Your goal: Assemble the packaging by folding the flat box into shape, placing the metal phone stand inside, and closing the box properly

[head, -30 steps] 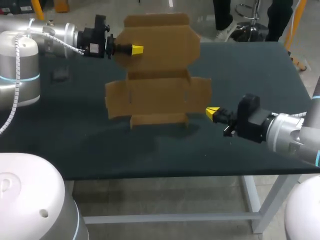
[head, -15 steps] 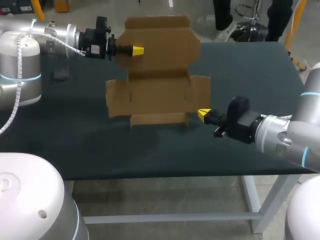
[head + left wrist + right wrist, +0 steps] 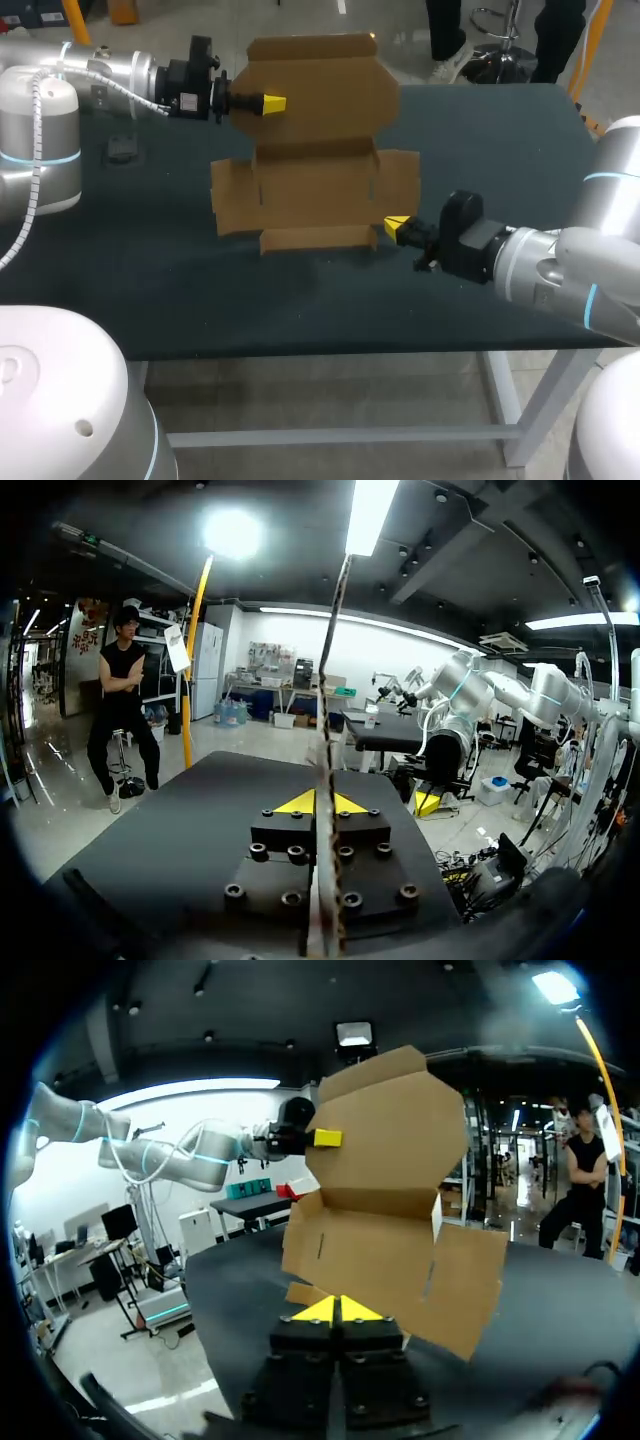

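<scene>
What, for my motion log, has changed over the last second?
The right tool, shut and empty, moved leftwards to the near right corner of the cardboard box; whether it touches the box is unclear. The left tool stayed shut on the box's upper part, and the box stayed upright, held off flat, in the same place.

There was one flat cardboard box (image 3: 315, 190). There were two grippers: the left gripper (image 3: 272, 103) clamped its upper flap, and the right gripper (image 3: 395, 227) sat just beside its lower corner. One small dark object (image 3: 122, 150) lay to the left of the left gripper on one table (image 3: 520, 150).
</scene>
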Robot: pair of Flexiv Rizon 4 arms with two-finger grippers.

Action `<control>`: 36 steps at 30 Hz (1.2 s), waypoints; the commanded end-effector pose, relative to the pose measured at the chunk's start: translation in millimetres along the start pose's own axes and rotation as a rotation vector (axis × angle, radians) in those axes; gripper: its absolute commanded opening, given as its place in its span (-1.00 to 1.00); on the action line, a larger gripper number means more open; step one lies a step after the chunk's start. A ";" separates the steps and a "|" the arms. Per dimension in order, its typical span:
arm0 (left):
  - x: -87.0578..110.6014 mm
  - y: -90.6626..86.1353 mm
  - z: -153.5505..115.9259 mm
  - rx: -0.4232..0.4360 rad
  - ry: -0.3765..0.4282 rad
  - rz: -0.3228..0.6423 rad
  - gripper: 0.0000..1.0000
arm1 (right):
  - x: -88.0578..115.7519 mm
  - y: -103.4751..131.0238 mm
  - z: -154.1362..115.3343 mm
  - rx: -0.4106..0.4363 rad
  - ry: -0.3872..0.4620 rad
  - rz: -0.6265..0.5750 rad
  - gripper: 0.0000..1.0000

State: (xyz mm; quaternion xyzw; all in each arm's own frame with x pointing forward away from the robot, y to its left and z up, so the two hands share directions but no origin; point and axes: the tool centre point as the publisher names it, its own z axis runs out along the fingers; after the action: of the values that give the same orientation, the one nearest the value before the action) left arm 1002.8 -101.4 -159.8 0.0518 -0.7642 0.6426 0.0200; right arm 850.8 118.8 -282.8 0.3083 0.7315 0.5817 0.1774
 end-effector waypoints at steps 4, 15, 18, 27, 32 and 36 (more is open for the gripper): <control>-2.2 8.8 -0.8 0.010 0.009 0.001 -1.00 | 5.3 -7.8 23.0 0.003 -0.033 0.002 -1.00; -3.8 15.0 -0.3 0.006 0.024 0.004 -1.00 | 7.5 -19.2 42.3 0.013 -0.062 0.028 -1.00; -1.1 15.8 -2.0 0.007 0.022 0.007 -1.00 | 8.7 -23.6 47.6 0.023 -0.070 0.032 -1.00; 9.7 16.9 0.4 -0.007 0.036 0.031 -1.00 | 13.0 -29.8 57.7 0.042 -0.068 0.034 -1.00; 9.4 19.1 3.7 -0.014 0.047 0.030 -1.00 | 14.3 -31.7 60.4 0.042 -0.073 0.035 -1.00; 9.8 22.1 3.5 -0.010 0.055 0.026 -1.00 | 14.7 -35.3 63.7 0.033 -0.081 0.049 -1.00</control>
State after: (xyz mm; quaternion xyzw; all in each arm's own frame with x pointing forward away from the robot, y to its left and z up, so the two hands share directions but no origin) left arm 989.8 -102.6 -176.9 0.0264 -0.7687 0.6384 0.0290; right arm 870.0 164.2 -326.1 0.3320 0.7347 0.5700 0.1586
